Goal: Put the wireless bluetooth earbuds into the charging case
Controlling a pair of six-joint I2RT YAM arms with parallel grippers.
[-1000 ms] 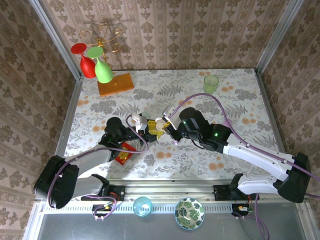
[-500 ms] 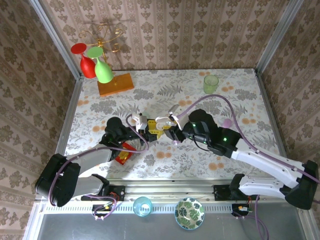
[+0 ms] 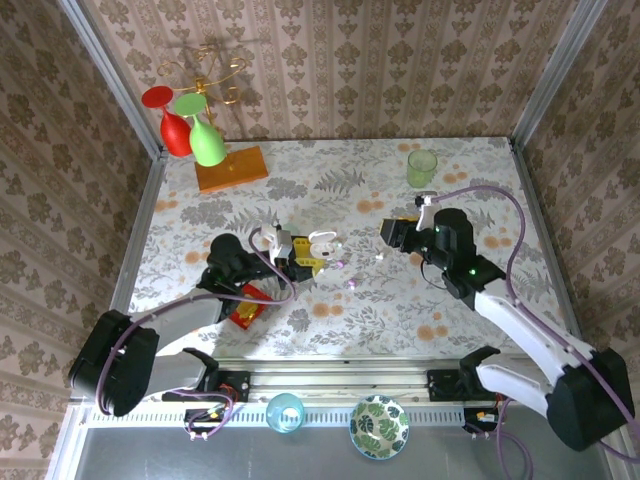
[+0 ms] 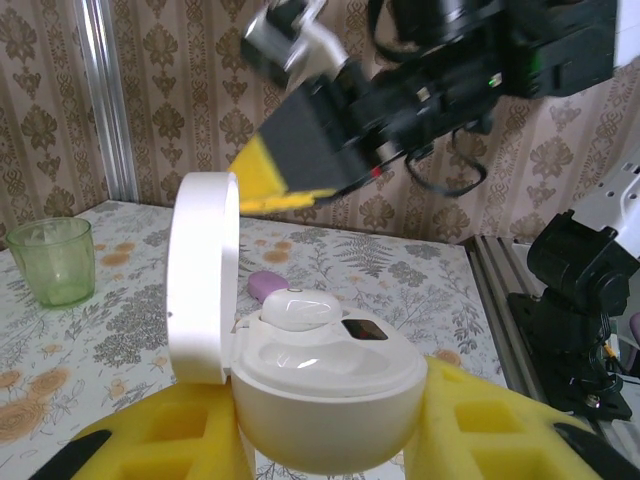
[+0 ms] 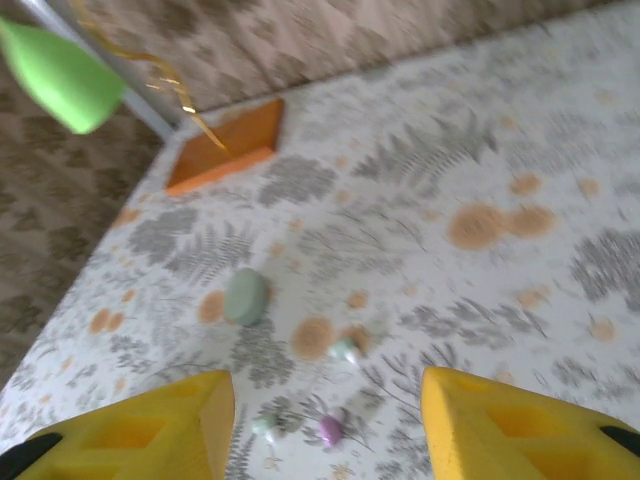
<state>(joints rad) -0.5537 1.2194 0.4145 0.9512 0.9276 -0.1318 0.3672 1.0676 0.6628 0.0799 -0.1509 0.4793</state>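
My left gripper [image 4: 330, 430] is shut on a white oval charging case [image 4: 330, 400]; its yellow fingers [image 4: 160, 440] press both sides. The lid [image 4: 203, 275] stands open at the left, and a whitish earbud [image 4: 298, 308] sits in the case's far socket. From above, this case [image 3: 322, 241] is at mid-table with the left gripper [image 3: 300, 256] on it. My right gripper [image 3: 393, 232] is open and empty, off to the right of the case. Below it on the table lie a pink-purple earbud [image 5: 331, 430] and two pale green earbuds [image 5: 345, 350] [image 5: 263, 427], all blurred.
A pale green oval case [image 5: 245, 296] and a pink oval case [image 4: 265, 285] lie on the floral table. A green cup [image 3: 421, 167] stands at the back right. A wine-glass stand on an orange base [image 3: 232, 168] is at the back left. A red object [image 3: 250, 305] lies under the left arm.
My right gripper has pulled away from the open case, moving right and back across the table. The left gripper and case have stayed put.
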